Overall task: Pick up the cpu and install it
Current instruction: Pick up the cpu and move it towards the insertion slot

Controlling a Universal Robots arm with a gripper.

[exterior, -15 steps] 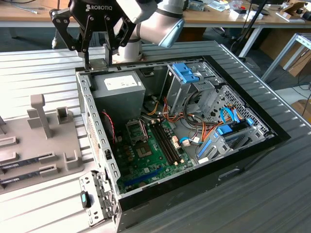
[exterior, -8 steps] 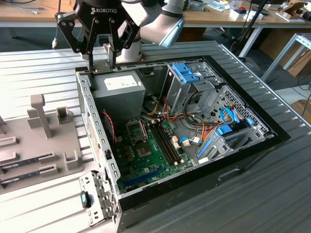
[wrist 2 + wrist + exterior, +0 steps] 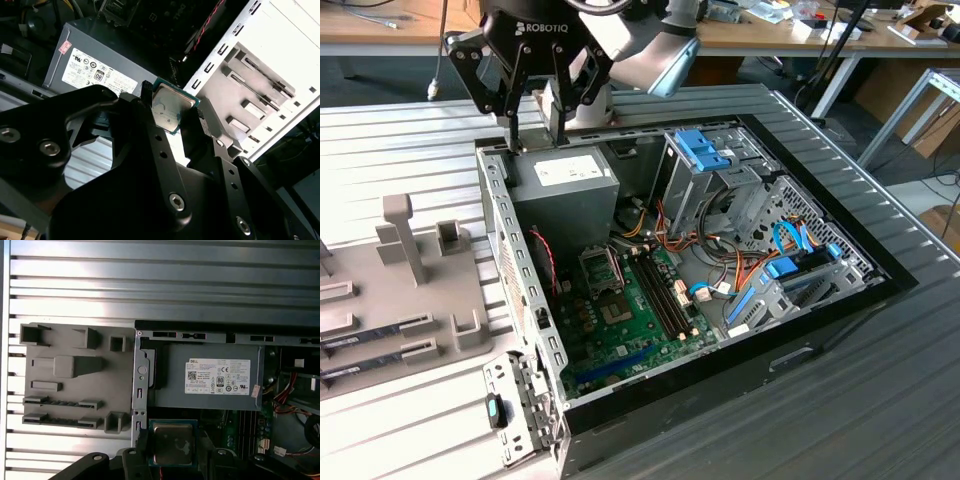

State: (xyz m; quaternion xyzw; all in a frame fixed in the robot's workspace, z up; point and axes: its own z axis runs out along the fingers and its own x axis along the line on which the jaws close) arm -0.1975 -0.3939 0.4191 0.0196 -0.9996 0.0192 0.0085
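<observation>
Square silvery green-rimmed cpu in pinch of black end effector, near grey power supply

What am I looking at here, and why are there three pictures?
It is a robot arm working on an open computer that lies on a ribbed table. One picture comes from a camera off the arm. The other two come from cameras riding near its wrist, looking past its tool. The tool is shut on a cpu, a small silvery chip, up near the grey power supply. Beside the computer, at the exterior view's left, lies a grey parts holder.
</observation>
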